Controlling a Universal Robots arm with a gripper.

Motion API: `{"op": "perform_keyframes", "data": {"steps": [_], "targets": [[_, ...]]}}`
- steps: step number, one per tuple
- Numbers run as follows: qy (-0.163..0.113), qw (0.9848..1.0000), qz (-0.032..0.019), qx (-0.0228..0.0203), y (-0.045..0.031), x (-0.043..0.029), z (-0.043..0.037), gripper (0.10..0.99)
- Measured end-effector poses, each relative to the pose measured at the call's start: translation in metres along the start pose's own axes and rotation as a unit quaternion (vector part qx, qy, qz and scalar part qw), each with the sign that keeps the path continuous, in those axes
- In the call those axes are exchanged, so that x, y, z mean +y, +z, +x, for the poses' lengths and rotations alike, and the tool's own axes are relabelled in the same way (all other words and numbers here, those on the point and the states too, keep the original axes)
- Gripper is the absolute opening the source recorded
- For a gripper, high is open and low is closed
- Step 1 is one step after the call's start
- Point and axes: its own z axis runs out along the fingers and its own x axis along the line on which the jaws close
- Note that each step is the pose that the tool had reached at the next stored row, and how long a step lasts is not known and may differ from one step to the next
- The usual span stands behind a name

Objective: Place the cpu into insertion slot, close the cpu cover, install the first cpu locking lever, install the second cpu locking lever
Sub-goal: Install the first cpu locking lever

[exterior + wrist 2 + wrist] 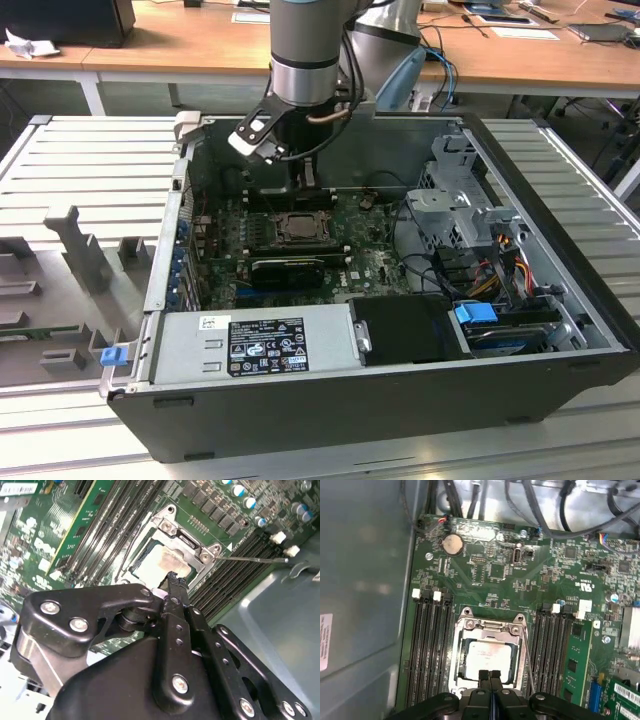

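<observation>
Inside the open black tower case point(420, 400), the arm is hanging its gripper point(490, 676) low over the green motherboard point(485, 580). Its matte black fingers point(175, 595) are pressing flat together and gripping nothing, with the tips at the chip's edge; contact unclear. The cpu point(487, 656), a pale silver square with a dull, smeared top, is sitting in the insertion slot point(455, 660). The cpu cover point(492, 631), a thin silvery frame, is lying flat around it, the chip showing through its window. A thin wire locking lever point(250, 558) is jutting out beside the socket; cannot tell if latched.
</observation>
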Motion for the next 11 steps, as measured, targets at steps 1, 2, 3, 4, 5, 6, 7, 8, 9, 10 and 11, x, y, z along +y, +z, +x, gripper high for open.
{"op": "perform_keyframes", "data": {"steps": [1,2,3,4,5,6,7,8,9,10,11], "targets": [[-0.019,0.9998,0.0,0.0002,0.0,0.0,0.0,0.106],[-0.033,0.9994,0.0,0.0005,0.0,0.0,0.0,0.106],[-0.051,0.9987,0.0,0.0007,0.0,0.0,0.0,0.106],[-0.07,0.9976,0.0001,0.0009,0.0,0.0,0.0,0.106],[-0.086,0.9963,0.0002,0.001,0.0,0.0,0.0,0.106],[-0.099,0.9951,0.0006,0.0001,-0.0005,0.0,-0.0001,0.106],[-0.102,0.9948,0.0005,0.0001,-0.0013,0.0,-0.0001,0.106],[-0.104,0.9945,0.0005,0.0001,-0.0028,0.0001,0.0,0.106],[-0.108,0.9942,0.0004,0.0002,-0.0076,0.0001,0.0,0.106],[-0.113,0.9937,0.0004,0.0002,-0.0116,0.0001,0.0,0.106],[-0.119,0.9929,0.0004,0.0004,-0.0116,0.0002,0.0,0.106]]}}
